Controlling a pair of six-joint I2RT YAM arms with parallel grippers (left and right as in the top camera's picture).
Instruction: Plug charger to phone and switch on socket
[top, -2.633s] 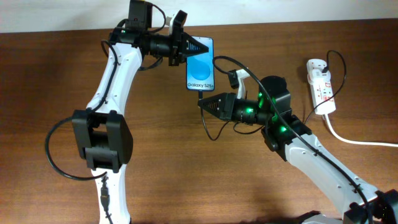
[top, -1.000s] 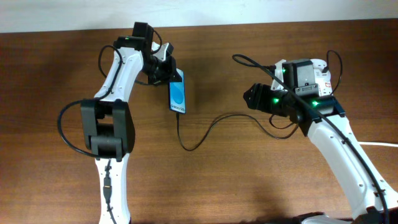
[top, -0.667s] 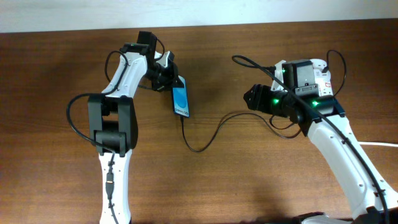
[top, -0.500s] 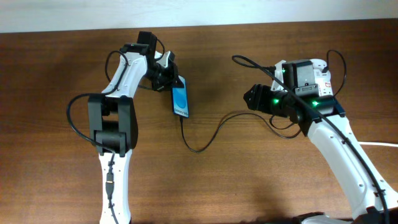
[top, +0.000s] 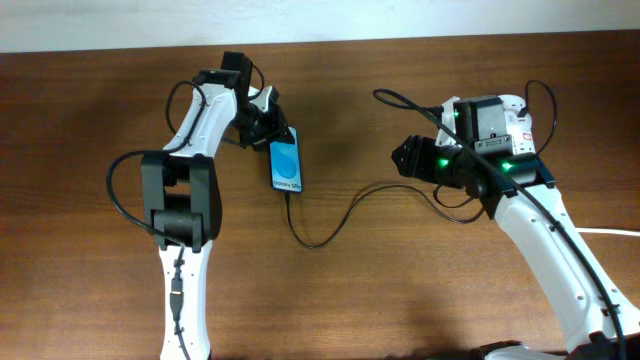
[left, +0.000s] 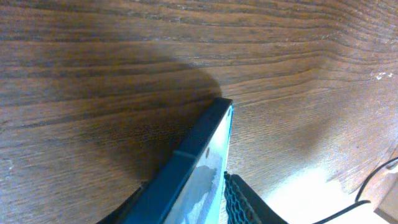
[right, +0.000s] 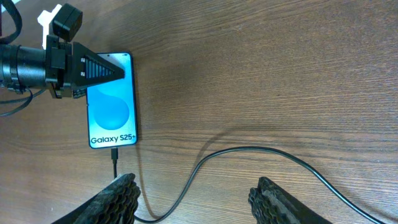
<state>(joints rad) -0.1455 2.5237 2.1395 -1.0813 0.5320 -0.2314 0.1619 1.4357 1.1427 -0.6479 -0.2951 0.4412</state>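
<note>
Since the plug tip (right: 114, 153) looks seated in the phone's bottom port, I read the plugging step as done and the switch step as next. Nearest the robot, the charger (right: 249, 148) lies slack on the table (top: 80, 150). It loops out from the phone's 6 o'clock end, swings toward 3 o'clock and runs off under the right arm. The right gripper (right: 196, 186) hovers above that slack with its fingers spread wide and nothing between them, pointing toward 9 o'clock at the phone. Further out, the phone (right: 112, 112) sits at about 10 o'clock from table centre, screen up, blue with "Galaxy S25+" readable. I cannot tell whether it lies fully flat or is propped a little at the far end. The left gripper (right: 118, 67) is opening at the phone's 12 o'clock end. One finger lies across the top of the screen, and the wrist view shows the phone edge-on beside one finger. Farthest out, the socket (top: 520, 125) is at about 2 o'clock on the table, mostly hidden under the right arm. Only a white end with red marks shows, and the switch position is unreadable. The next move likely falls to the right arm. It would turn away from the phone toward 3 o'clock, come over the socket and press a red switch with a fingertip. The left only needs to finish letting go without tugging the plug out.
</note>
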